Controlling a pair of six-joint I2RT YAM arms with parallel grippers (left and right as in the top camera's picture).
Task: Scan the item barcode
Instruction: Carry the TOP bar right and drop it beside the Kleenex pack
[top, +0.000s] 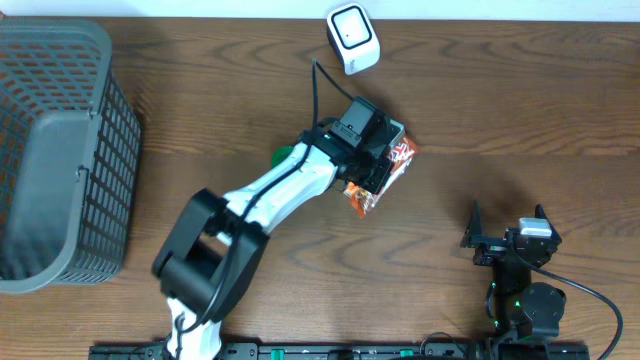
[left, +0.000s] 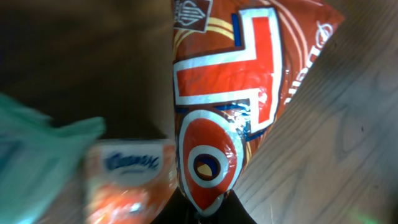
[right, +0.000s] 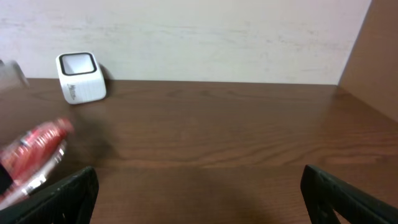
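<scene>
As I look across the brown wooden table (top: 500, 100), the left gripper (left: 208, 210), out over its middle, is clamped shut on the narrow end of a glossy red, white and orange snack packet (left: 230, 93). The packet fans out beyond the fingertips, near the small white box-shaped scanner (top: 353, 38) but apart from it. At the near edge the right gripper (top: 508, 238) rests with its jaws spread wide, holding nothing, well apart from the packet.
</scene>
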